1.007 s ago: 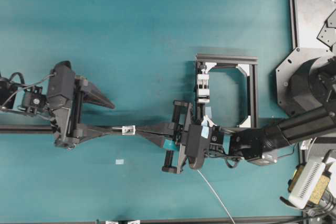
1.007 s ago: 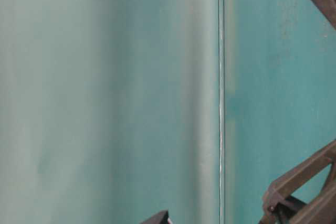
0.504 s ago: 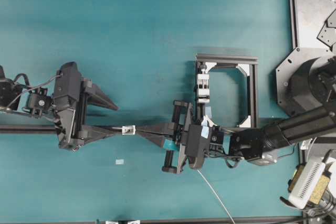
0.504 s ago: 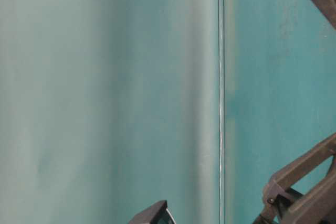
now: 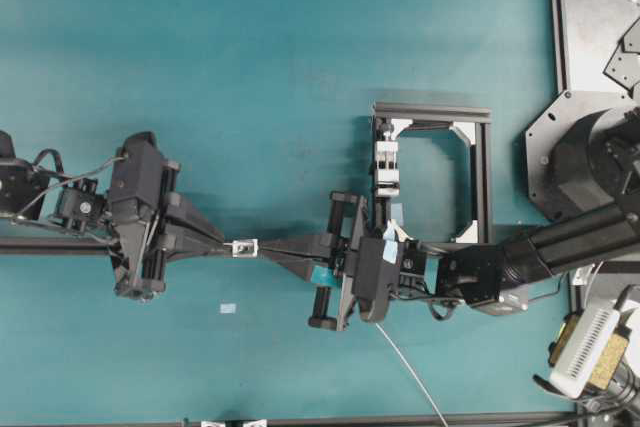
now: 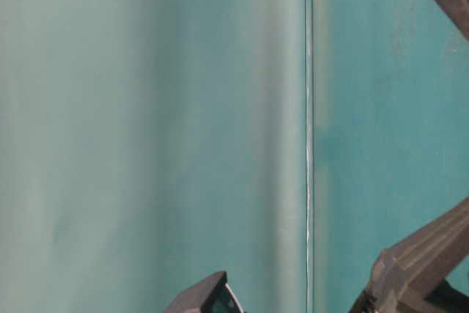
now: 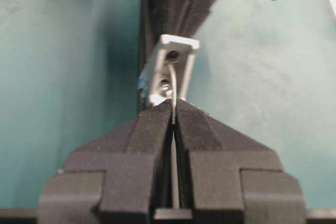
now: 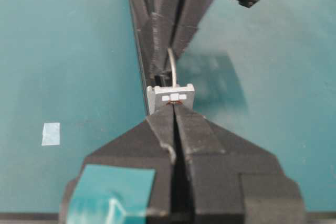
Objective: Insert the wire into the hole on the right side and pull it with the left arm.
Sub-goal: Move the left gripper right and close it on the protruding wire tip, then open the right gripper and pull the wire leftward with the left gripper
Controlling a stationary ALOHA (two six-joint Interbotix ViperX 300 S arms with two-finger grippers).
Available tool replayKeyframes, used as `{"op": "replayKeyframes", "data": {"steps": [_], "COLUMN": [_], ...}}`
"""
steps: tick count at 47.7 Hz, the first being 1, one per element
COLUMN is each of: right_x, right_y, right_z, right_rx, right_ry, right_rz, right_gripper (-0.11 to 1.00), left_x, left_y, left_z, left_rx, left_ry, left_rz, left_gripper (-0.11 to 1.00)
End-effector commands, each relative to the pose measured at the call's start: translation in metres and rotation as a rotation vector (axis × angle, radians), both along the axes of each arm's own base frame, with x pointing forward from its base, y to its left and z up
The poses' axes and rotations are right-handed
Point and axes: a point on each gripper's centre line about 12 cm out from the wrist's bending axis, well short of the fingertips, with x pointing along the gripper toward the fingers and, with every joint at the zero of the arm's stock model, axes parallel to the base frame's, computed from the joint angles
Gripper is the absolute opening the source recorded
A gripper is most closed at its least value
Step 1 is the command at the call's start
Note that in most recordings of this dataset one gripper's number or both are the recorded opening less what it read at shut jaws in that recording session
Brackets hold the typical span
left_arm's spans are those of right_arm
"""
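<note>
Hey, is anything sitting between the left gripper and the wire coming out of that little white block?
Nothing visible. In the left wrist view the left gripper is shut on the wire right where it arcs out of the hole in the white block.

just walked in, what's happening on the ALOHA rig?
Wire threading. The right gripper, with teal tape on it, is shut with its tips against the small white block. The wire has come through the block's hole and curves out the far side. The left gripper is shut on that end, right at the block. The pull has not visibly begun. Slack wire trails off behind the right arm toward the table's bottom edge.
</note>
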Motion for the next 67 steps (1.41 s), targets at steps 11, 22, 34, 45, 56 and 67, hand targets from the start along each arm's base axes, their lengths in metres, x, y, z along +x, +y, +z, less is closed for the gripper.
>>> {"op": "replayKeyframes", "data": {"steps": [11,22,34,45,56,67], "right_x": [0.008,0.008,0.01,0.01,0.008,0.001], "right_y": [-0.003,-0.003,-0.003,-0.003,-0.003,-0.003], "right_z": [0.009,0.007,0.005,0.006,0.013,0.014], "right_rx": [0.017,0.024,0.039,0.043,0.053,0.062], "right_ry": [-0.03,-0.015,0.013,0.017,0.019,0.045], "right_rz": [-0.015,-0.013,-0.013,-0.01,0.0,0.015], "right_gripper": [0.0,0.0,-0.01,0.04,0.57,0.83], "left_x": [0.009,0.009,0.009,0.009,0.007,0.002], "left_y": [-0.006,-0.006,-0.006,-0.008,-0.008,-0.008], "left_z": [0.015,0.015,0.015,0.016,0.018,0.021], "left_rx": [0.001,0.002,0.002,0.002,0.002,0.002], "left_ry": [-0.01,-0.007,-0.007,-0.01,-0.011,-0.013], "left_rz": [-0.013,-0.013,-0.013,-0.02,-0.022,-0.025], "left_gripper": [-0.11,-0.11,-0.11,-0.11,-0.11,-0.11]}}
